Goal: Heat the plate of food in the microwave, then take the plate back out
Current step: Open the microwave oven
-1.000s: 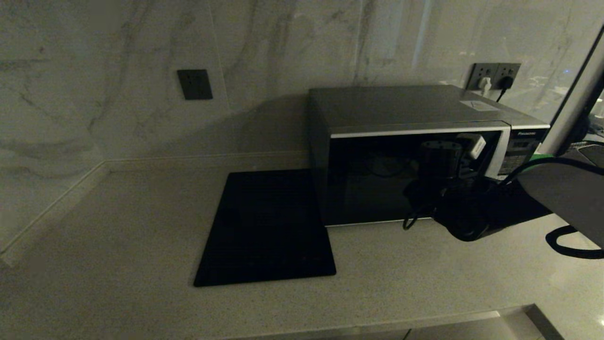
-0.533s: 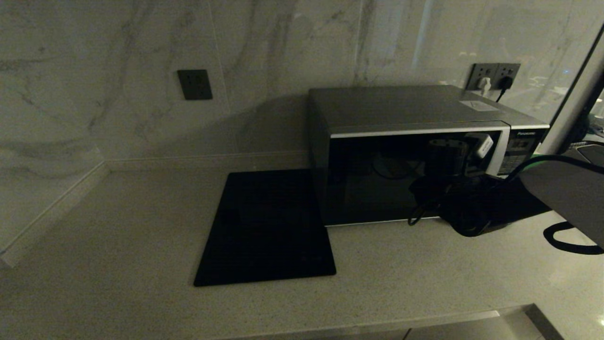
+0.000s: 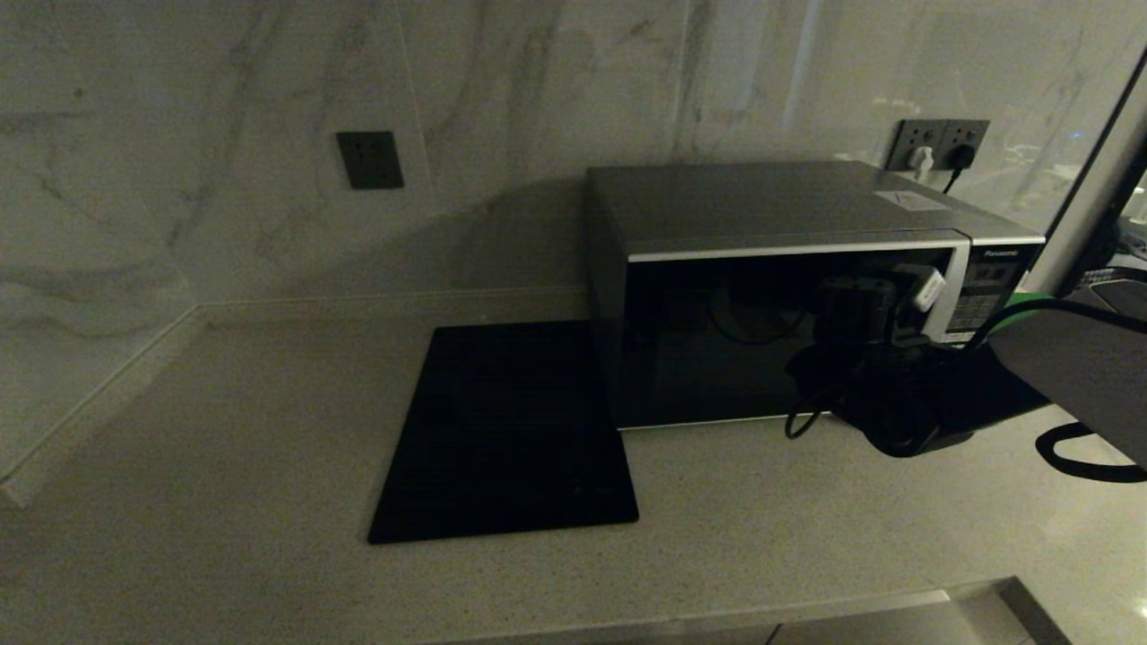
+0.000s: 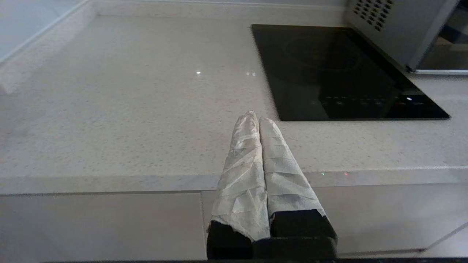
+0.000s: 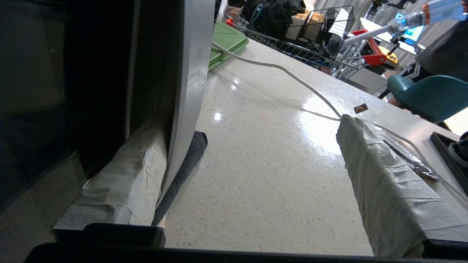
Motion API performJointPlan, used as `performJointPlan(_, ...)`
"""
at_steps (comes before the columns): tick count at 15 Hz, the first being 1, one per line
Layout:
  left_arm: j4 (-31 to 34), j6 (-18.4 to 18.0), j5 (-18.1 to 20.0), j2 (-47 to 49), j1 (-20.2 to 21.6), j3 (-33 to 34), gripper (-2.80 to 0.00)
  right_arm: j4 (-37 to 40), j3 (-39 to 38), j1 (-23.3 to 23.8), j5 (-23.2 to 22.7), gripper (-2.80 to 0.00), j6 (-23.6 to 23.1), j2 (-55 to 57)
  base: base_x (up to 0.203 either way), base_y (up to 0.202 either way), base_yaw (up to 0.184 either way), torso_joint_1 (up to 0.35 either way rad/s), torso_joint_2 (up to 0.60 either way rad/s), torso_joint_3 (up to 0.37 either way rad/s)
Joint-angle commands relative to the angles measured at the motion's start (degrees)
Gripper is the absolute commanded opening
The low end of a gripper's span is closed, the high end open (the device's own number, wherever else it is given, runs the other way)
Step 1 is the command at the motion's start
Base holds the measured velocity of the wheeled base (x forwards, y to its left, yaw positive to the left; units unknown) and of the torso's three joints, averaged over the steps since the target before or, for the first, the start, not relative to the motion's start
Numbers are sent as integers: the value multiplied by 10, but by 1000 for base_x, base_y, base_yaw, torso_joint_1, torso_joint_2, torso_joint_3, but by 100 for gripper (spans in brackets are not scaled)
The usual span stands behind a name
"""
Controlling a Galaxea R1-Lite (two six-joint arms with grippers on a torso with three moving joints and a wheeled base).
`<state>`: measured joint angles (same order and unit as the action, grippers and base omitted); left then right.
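- The microwave (image 3: 789, 296) stands on the pale stone counter (image 3: 224, 430) against the marble wall, its dark glass door closed as far as the head view shows.
- A flat black cooktop (image 3: 506, 430) lies just beside the microwave, on its left.
- The right gripper (image 3: 905, 291) is up at the right edge of the door, close to the curved silver handle (image 5: 190, 73) and the button panel (image 3: 981, 300).
- Its tape-wrapped fingers (image 5: 387, 190) are spread wide. In the right wrist view one finger sits tucked behind the handle against the dark glass, while the other is out over the counter, gripping nothing.
- The plate of food cannot be made out; the glass is too dark to say whether it sits inside.
- A green board (image 5: 225, 44) lies on the counter beyond the microwave, with a white cable (image 5: 285, 71) trailing past it.
- The left gripper (image 4: 256, 120) is parked off the counter's front edge, its wrapped fingers pressed together with nothing between them.
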<state>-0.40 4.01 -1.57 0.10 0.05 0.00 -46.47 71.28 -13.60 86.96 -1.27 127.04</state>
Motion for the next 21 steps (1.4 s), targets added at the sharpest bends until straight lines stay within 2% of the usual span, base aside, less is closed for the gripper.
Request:
performJointPlan(1,0,0,0,0,0,0,-280,-3,-1,2,6,0,-1,0,0,0,0,0,0,0)
performJointPlan(4,0,0,0,0,0,0,-280,-3,2,2,7,0,-1,0,0,0,0,0,0,0)
performJointPlan(5,0,0,-1,0,0,0,-280,-3,4,2,7,-280,-1,1,0,0,0,0,0,0)
performJointPlan(17,0,0,0,0,0,0,-280,-5,-2,2,7,-280,1,-8,0,0,0,0,0,0)
performJointPlan(21,0,0,-1,0,0,0,-280,-27,-44,-3,7,-280,0,-20,0,0,0,0,0,0)
